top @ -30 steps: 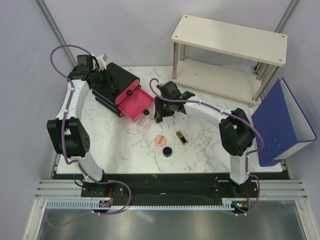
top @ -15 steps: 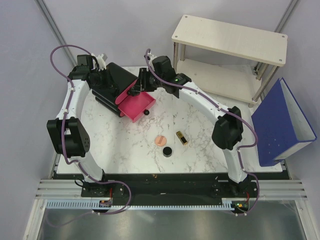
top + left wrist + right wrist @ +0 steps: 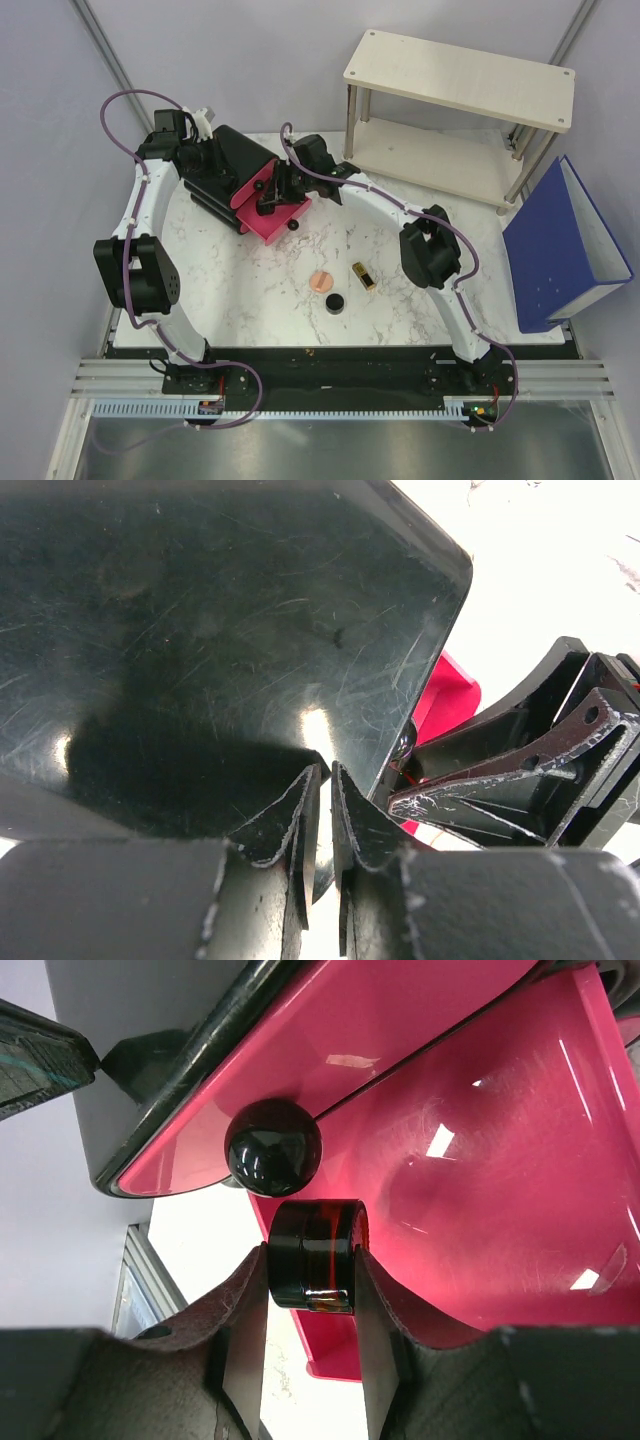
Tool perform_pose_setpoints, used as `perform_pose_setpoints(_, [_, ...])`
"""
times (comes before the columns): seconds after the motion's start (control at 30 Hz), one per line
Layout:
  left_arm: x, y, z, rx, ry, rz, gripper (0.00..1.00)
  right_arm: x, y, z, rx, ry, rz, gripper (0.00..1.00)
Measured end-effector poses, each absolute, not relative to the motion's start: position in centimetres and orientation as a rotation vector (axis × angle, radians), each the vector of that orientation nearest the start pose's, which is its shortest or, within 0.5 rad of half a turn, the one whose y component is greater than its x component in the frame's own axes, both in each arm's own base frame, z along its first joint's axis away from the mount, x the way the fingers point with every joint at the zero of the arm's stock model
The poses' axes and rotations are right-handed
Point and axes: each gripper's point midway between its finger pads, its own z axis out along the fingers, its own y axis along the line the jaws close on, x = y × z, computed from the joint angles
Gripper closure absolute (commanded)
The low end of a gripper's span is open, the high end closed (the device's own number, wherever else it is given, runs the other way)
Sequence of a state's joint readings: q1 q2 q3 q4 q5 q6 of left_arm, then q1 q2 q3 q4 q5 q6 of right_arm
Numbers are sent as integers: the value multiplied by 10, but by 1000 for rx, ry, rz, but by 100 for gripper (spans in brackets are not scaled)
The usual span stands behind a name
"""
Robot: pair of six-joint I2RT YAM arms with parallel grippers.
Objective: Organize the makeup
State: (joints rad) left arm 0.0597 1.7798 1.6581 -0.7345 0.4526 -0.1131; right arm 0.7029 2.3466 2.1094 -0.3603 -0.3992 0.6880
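Note:
My right gripper [image 3: 310, 1272] is shut on a small round dark jar [image 3: 312, 1250] of makeup and holds it over the open pink drawer [image 3: 500, 1190] just below a round black knob [image 3: 272, 1147]. From above, the right gripper [image 3: 272, 190] hangs at the drawer [image 3: 268, 224] of the black box [image 3: 235, 155]. My left gripper [image 3: 325, 775] sits at the box's back left, fingers almost together on the black top of the box [image 3: 200, 630]. A peach compact [image 3: 321, 281], a black compact [image 3: 335, 302] and a gold-and-black lipstick [image 3: 364, 276] lie on the marble table.
A pale wooden two-level shelf [image 3: 460, 80] stands at the back right. A blue binder [image 3: 565, 245] leans at the table's right edge. The right arm's own links [image 3: 430, 245] arch over the table's middle right.
My right arm has swung left from the table's middle to the black box and now holds the jar over the open pink drawer. The left arm and the box have not moved.

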Motion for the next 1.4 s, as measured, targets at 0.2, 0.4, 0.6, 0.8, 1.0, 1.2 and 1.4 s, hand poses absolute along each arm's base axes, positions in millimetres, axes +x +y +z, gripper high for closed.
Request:
perform_pose_setpoints(0.2, [449,-54,201,-2,2391,-572,80,418,476,147,-258,2374,1179,62])
perform_pose_setpoints(0.4, [449,-54,201,-2,2391,-572,80,421,470,123,-203,2436,1104,55])
perform_pose_setpoints(0.6, [449,-54,201,-2,2391,-572,80,425,470,121,-182,2437,1095,45])
perform_pose_setpoints(0.8, [449,-54,201,-2,2391,-572,80,427,469,114,-168,2446,1070,38])
perform_pose_setpoints(1.0, [449,-54,201,-1,2391,-571,80,430,467,112,-154,2449,1045,42])
perform_pose_setpoints(1.2, [449,-54,201,-1,2391,-571,80,432,464,111,-149,2449,1022,40])
perform_pose_setpoints(1.4, [448,-54,201,-1,2391,-572,80,438,456,118,-170,2418,947,38])
